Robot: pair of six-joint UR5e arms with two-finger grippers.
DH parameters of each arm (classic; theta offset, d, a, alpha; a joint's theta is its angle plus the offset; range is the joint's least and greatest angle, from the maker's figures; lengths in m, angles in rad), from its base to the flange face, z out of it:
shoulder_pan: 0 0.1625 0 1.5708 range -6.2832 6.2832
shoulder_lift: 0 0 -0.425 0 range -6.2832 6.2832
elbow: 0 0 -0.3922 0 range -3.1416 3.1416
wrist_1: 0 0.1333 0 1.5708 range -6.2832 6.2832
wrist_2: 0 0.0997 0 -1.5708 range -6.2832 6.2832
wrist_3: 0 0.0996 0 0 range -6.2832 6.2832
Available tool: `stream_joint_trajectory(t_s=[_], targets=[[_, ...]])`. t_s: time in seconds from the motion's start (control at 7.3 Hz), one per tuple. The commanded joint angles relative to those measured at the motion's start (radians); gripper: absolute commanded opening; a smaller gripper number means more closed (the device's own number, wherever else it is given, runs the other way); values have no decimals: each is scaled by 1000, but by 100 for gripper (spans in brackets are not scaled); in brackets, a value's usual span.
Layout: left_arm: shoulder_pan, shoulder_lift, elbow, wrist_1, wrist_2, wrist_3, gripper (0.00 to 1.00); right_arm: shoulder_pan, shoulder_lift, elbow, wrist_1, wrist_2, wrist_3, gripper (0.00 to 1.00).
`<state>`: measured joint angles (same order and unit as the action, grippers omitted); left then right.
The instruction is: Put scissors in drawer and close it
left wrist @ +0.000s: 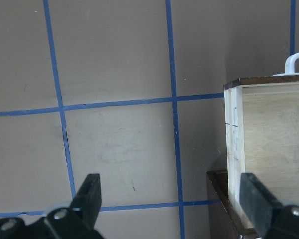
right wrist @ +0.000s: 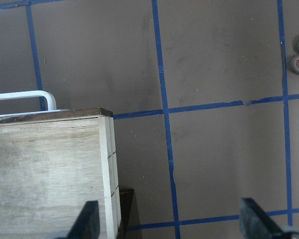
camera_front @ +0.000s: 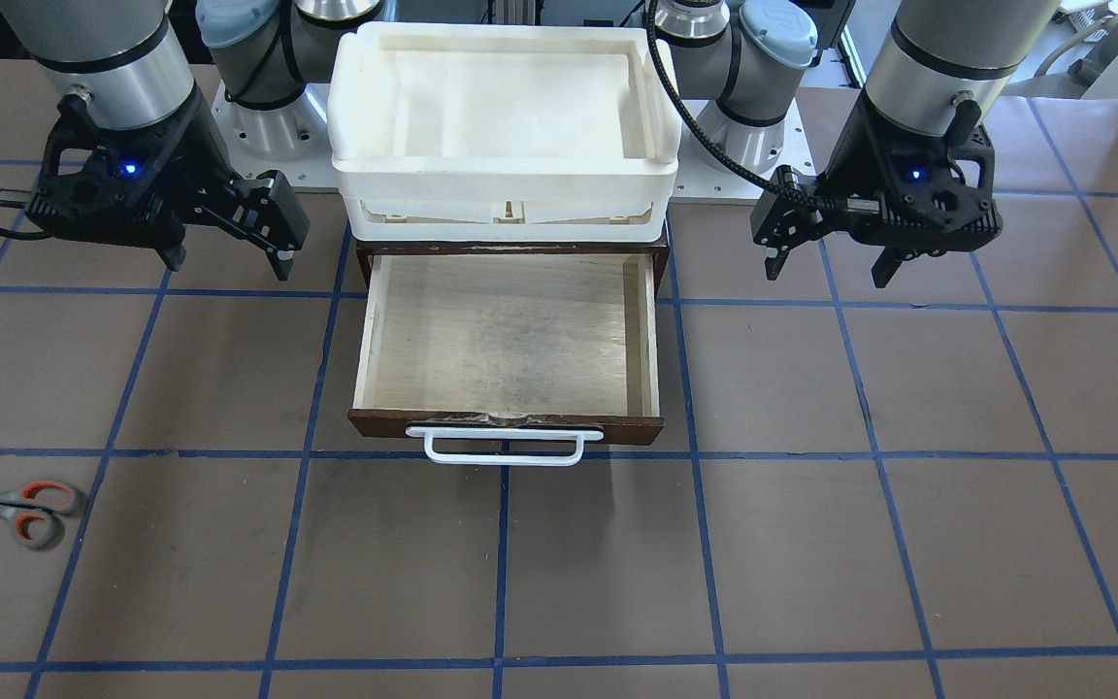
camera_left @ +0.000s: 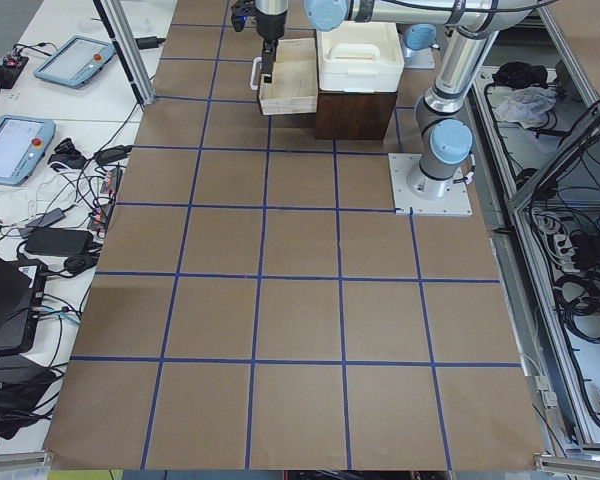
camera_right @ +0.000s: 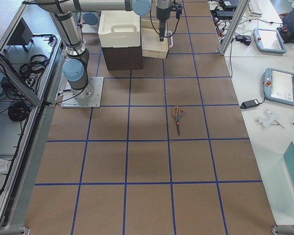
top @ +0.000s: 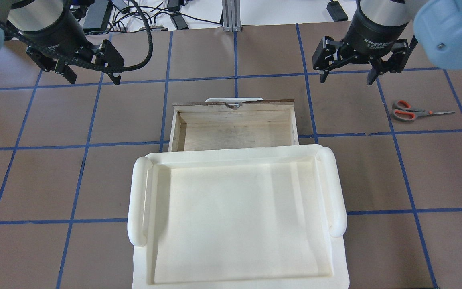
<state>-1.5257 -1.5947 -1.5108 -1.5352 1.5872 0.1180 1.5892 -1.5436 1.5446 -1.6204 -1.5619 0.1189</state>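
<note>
Both the left gripper (top: 93,79) and right gripper (top: 347,80) are held wide open and empty, so the scissors (top: 410,113) must be grasped first.

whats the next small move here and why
Probably swing the right end effector outward and down over the scissors: they lie flat on the table on its side, it hangs open and empty, and the drawer already stands open.

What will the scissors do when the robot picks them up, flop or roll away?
The scissors lie flat on the table, so they probably won't roll. Metal blades suggest they'll stay stiff, though the closed blades might swing open. Lying so low, they could be hard to pinch.
</note>
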Motion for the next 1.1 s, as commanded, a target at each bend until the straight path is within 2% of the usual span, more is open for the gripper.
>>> stream_joint_trajectory(t_s=[0.0,0.55,0.68,0.82,0.96], targets=[[-5,13,-14,1,-4,6,100,0,0,0,-12,2,2,100],[-7,18,-23,30,14,-9,100,-5,0,2,-13,-4,-2,100],[-4,10,-16,59,-7,-5,100,-5,0,2,-13,-4,-2,100],[-5,36,-22,66,-4,12,100,-5,0,2,-15,-4,1,100],[-14,45,-25,38,-1,22,100,-5,0,2,-16,-4,2,100]])
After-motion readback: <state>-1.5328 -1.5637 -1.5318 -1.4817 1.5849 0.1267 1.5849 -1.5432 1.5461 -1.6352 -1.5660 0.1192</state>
